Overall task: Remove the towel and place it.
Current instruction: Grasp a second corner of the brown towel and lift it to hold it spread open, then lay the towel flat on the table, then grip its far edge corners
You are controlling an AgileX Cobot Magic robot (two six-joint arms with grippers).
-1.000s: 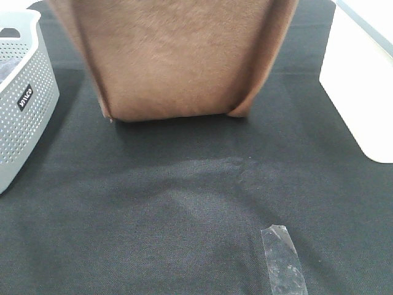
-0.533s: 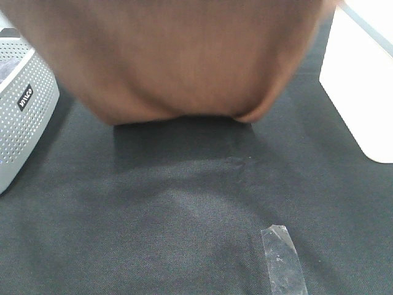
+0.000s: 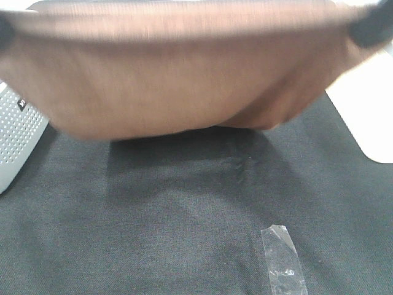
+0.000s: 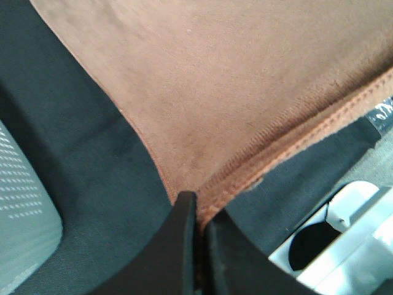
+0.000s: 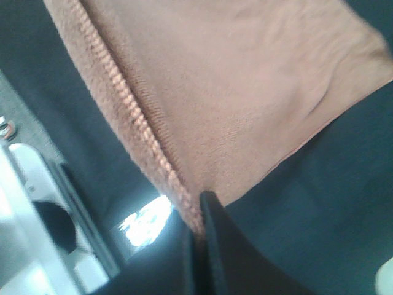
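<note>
Brown towel (image 3: 178, 80) blurred, basket (image 3: 18, 138) half hidden

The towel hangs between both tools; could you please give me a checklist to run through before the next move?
1. Left tool shut on the towel at its hem: ok.
2. Right tool shut on the hem: ok.
3. Towel stretched between the tools, not bunched: ok.
4. Lower edge lifted off the black cloth: cannot tell.
5. Towel clear of the grey basket: ok.
</note>
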